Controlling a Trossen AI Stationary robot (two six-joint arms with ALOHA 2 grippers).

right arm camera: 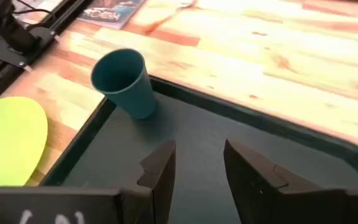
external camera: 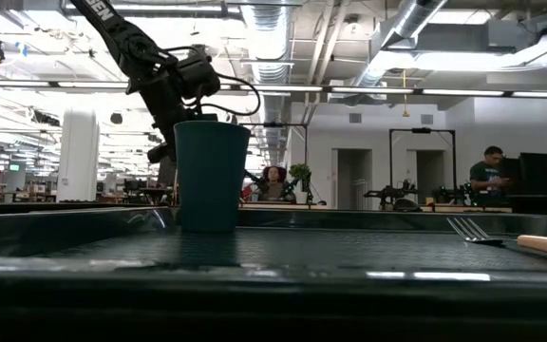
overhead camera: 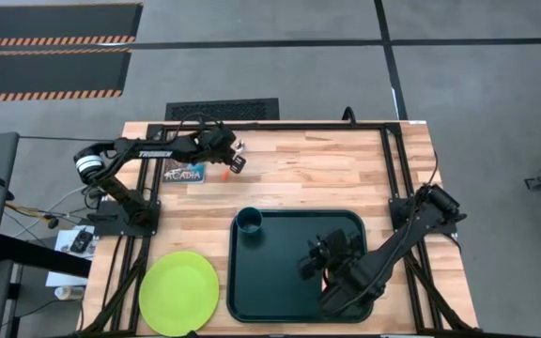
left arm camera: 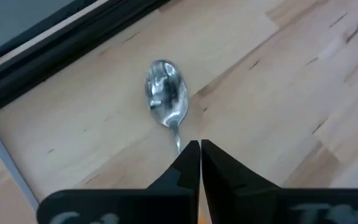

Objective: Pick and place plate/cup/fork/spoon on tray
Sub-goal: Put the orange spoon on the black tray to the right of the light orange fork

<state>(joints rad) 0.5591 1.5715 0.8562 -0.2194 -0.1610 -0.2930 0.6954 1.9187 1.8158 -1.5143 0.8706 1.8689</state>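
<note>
The spoon (left arm camera: 165, 99) lies at the far left of the table, silver bowl up; it also shows in the high view (overhead camera: 226, 175). My left gripper (left arm camera: 199, 155) is shut and empty above its neck. The dark green tray (overhead camera: 289, 305) lies near the front edge. The teal cup (overhead camera: 249, 222) stands upright in the tray's far left corner. The fork (external camera: 473, 231) lies in the tray. My right gripper (right arm camera: 197, 168) hovers open and empty over the tray's middle (overhead camera: 313, 258). The lime-green plate (overhead camera: 178, 293) lies flat on the table left of the tray. My left gripper is shut above the spoon where the thin silver neck (left arm camera: 178, 142) runs in under the fingertips. The fingers come from above, slanting down. The fingers hide the handle. The bowl points away from the gripper, and lies on the wood.
A printed card (overhead camera: 184, 174) lies on the table near my left gripper. Black frame rails (overhead camera: 393, 178) run along the table's far, left and right sides. Bare wood lies between the tray and the far rail.
</note>
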